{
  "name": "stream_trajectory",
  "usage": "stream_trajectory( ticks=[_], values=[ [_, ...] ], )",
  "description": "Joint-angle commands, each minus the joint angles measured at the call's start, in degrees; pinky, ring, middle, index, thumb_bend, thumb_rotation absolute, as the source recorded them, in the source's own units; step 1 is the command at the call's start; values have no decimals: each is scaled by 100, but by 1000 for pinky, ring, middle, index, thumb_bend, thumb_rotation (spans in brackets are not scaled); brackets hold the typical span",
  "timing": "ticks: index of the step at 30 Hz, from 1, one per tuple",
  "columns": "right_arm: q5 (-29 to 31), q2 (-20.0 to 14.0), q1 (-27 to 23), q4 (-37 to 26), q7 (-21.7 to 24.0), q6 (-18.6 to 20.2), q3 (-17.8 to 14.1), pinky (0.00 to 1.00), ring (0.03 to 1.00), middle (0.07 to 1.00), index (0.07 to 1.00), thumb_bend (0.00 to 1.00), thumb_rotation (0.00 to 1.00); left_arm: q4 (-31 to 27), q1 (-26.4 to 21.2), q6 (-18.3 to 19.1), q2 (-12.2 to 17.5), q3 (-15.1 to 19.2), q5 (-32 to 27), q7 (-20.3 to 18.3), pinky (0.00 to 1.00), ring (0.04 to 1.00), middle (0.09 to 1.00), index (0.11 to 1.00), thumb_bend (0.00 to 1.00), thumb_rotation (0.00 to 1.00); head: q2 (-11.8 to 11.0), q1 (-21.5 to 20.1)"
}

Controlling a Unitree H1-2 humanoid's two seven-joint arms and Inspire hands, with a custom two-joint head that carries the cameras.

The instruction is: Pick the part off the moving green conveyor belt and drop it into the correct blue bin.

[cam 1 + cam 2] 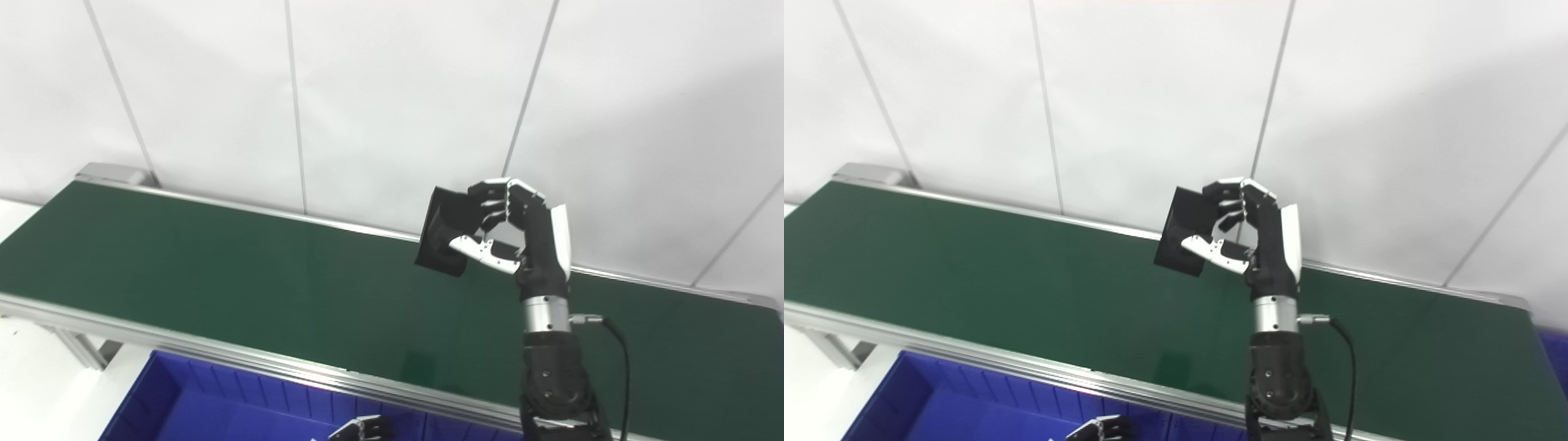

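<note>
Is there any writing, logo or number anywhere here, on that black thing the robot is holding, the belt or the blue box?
None can be read in either view.
Flat black square part, held in the right hand: plain dark faces, no label showing.
Green conveyor belt and its metal side rail: no markings.
Blue plastic bin: bare ribbed walls.
White panelled wall: blank.
Left hand: only its fingers peek in; nothing printed is visible.

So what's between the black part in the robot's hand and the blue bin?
Just bare green belt and its metal rail, in both views. The right hand holds the part above the belt; the bin sits below.
</note>
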Motion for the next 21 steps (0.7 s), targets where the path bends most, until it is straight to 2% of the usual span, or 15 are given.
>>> stream_trajectory(
  ticks=[1,5,12,18,21],
  values=[
    [30,-71,-66,-488,75,157,-97,352,445,513,518,499,0,-62,-71,-234,-30,58,-46,-148,612,665,703,715,531,623,-6,-75],
    [-66,-168,44,-980,139,464,-201,332,443,522,523,497,0,-43,-79,-234,-50,189,-116,-322,622,673,712,724,536,656,-12,-205],
    [-79,-386,368,-1755,332,723,-325,354,455,515,517,499,0,-46,-58,-234,-87,504,-267,-698,638,683,724,736,521,665,66,-589],
    [-216,-524,713,-2366,445,967,-427,341,458,521,513,499,0,-106,-37,-233,-123,769,-376,-1051,659,699,735,754,541,717,225,-906],
    [-264,-550,983,-2620,493,993,-425,347,456,518,508,499,0,-145,-30,-233,-128,866,-381,-1149,666,706,744,765,529,739,391,-1027]
  ],
)
